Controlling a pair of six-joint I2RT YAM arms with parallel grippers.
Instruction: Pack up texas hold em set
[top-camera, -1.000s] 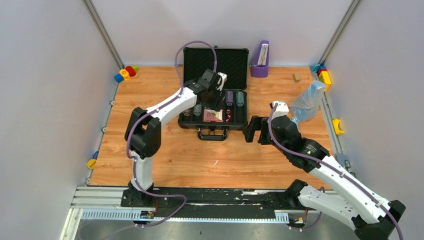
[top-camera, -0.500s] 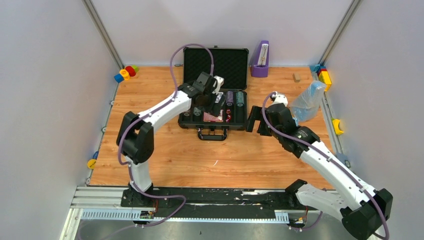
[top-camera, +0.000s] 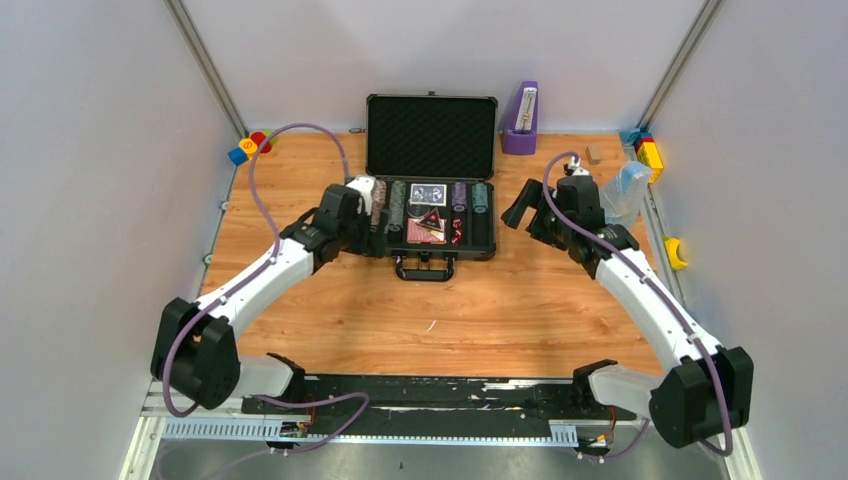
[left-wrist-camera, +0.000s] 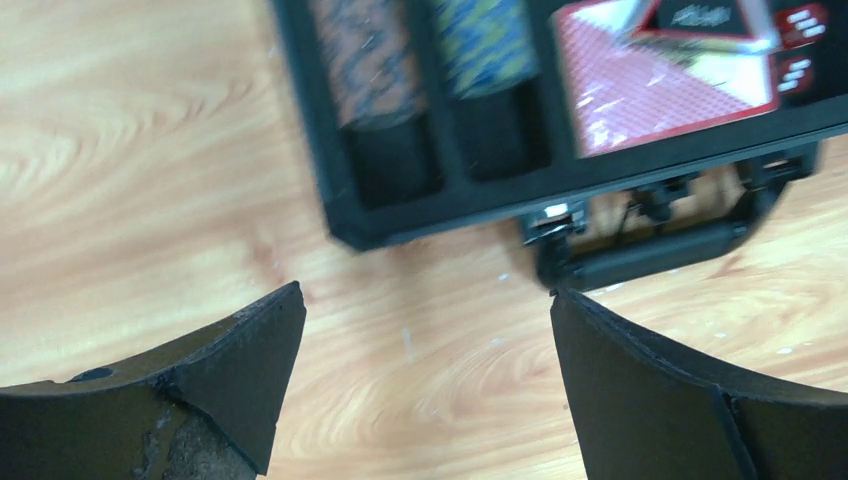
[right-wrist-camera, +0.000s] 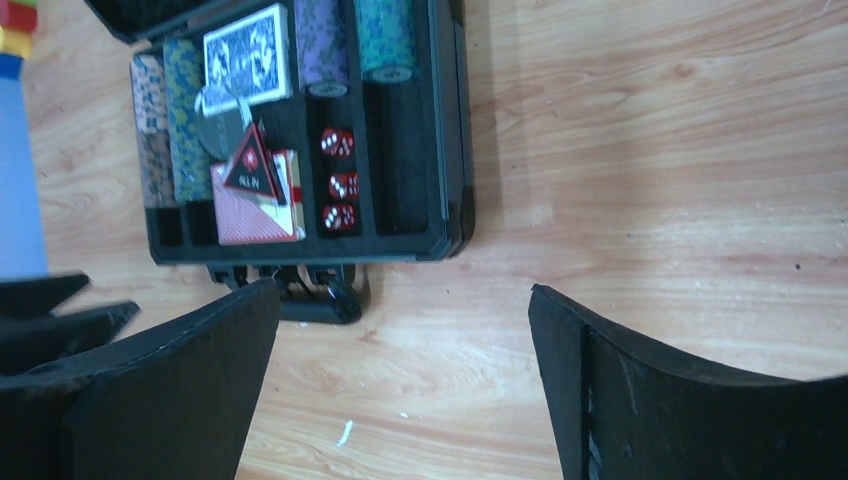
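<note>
On the wooden worktop (top-camera: 400, 310) the case (top-camera: 432, 135) sits mid-back, lid upright, with chips (right-wrist-camera: 383, 35), decks (right-wrist-camera: 247, 40), triangle (right-wrist-camera: 252, 165) and dice (right-wrist-camera: 340, 185) slotted in. The left hand (left-wrist-camera: 425, 340) and right hand (right-wrist-camera: 400, 330) flank it, spread and empty. Likely only shutting the lid remains.

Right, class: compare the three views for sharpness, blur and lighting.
Left wrist view: the case and chip rolls look smeared, edges soft. Right wrist view: crisper, pips on the red dice are readable. Top external view: even light, only soft shadows on the table.
</note>
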